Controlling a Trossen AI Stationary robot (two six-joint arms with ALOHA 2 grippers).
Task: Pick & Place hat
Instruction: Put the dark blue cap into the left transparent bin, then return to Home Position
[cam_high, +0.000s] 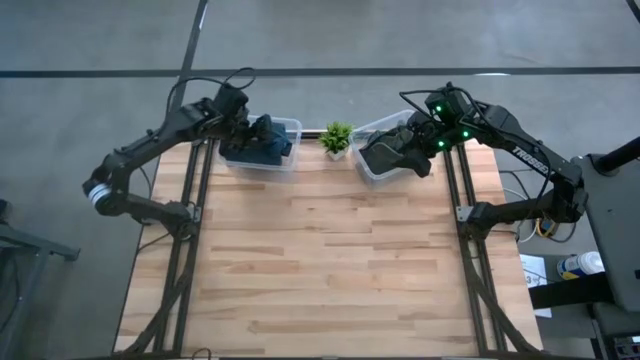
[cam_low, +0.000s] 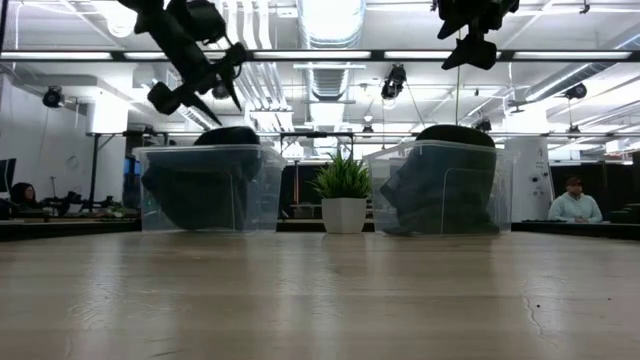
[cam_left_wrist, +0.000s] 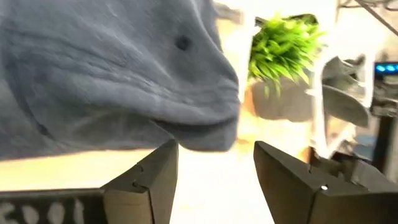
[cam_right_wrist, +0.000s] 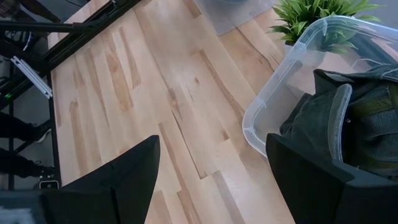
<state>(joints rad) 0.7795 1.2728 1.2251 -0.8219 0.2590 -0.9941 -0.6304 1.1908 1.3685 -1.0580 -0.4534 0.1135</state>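
Two clear plastic bins stand at the table's far edge. The left bin (cam_high: 285, 160) holds a blue-grey hat (cam_left_wrist: 112, 74), which also shows in the low view (cam_low: 205, 185). The right bin (cam_right_wrist: 273, 93) holds dark grey-green hats (cam_right_wrist: 348, 118). My left gripper (cam_left_wrist: 214, 146) is open. It hangs over the left bin, slanting down, with its fingertips just short of the hat's rounded edge. In the low view it (cam_low: 215, 95) is above the bin's rim. My right gripper (cam_right_wrist: 211, 140) is wide open and empty, high over the right bin's near side (cam_low: 470, 45).
A small potted plant (cam_high: 336, 138) in a white pot stands between the two bins. Bare wooden tabletop (cam_high: 320, 260) stretches from the bins to the near edge. Metal frame rails (cam_high: 185, 250) run along the table's left and right sides.
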